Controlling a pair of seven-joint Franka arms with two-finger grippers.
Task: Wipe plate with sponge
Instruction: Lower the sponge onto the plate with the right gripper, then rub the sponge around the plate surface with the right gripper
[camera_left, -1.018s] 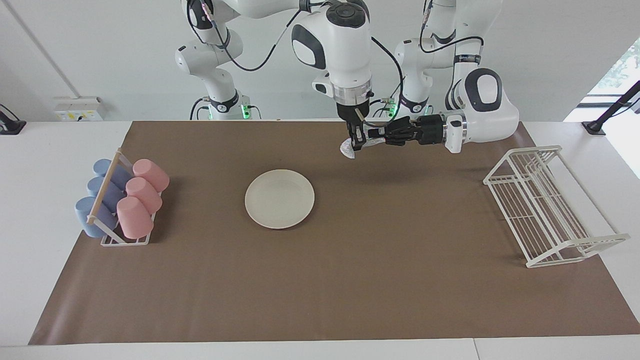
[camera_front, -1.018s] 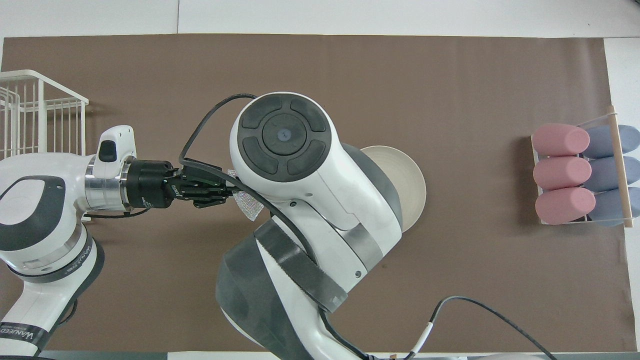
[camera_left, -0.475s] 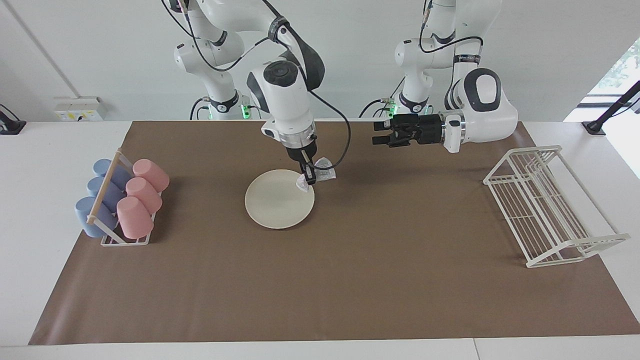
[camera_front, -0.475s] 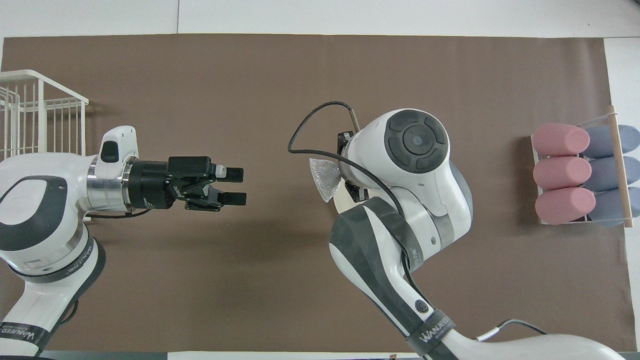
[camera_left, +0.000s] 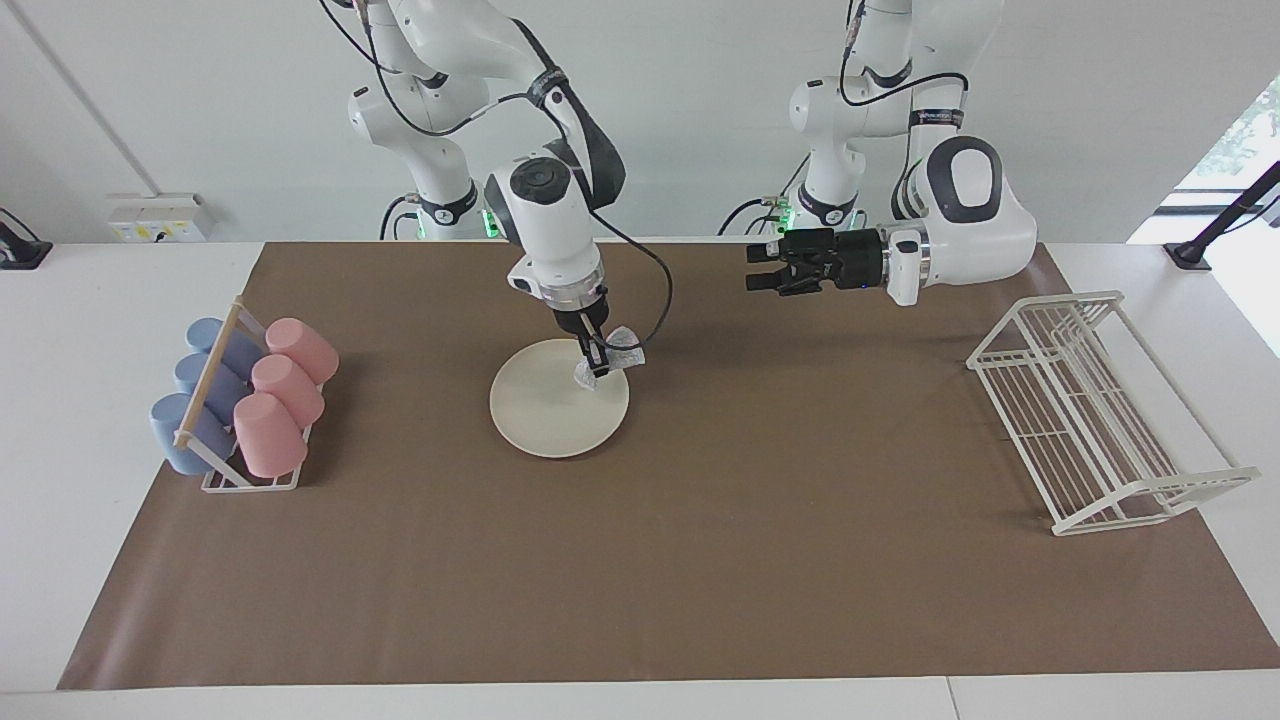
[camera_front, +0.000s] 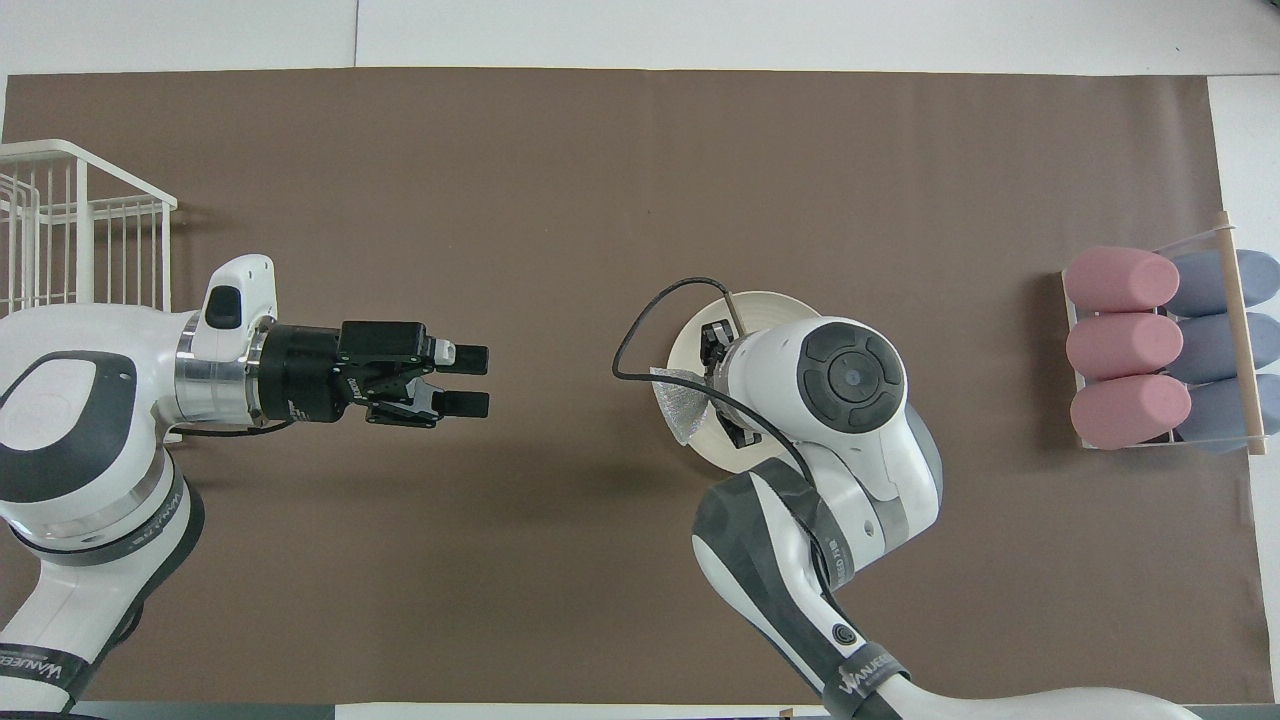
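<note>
The cream-white plate (camera_left: 545, 412) lies on the brown mat mid-table; in the overhead view (camera_front: 690, 345) my right arm covers most of it. My right gripper (camera_left: 594, 362) points down over the plate's edge toward the left arm's end and is shut on the silvery mesh sponge (camera_left: 621, 358). The sponge hangs low at the rim and is still a little above the plate; it also shows in the overhead view (camera_front: 682, 412) beside the right gripper (camera_front: 722, 385). My left gripper (camera_left: 755, 276) is open and empty, held level above bare mat toward the left arm's end (camera_front: 478, 378).
A rack of pink and blue cups (camera_left: 245, 400) stands at the right arm's end of the mat (camera_front: 1165, 345). A white wire rack (camera_left: 1090, 410) stands at the left arm's end (camera_front: 80, 230).
Both grippers met at the sponge a second ago. The left gripper let go and opened. The right gripper carried the sponge to the plate and is still lowering it.
</note>
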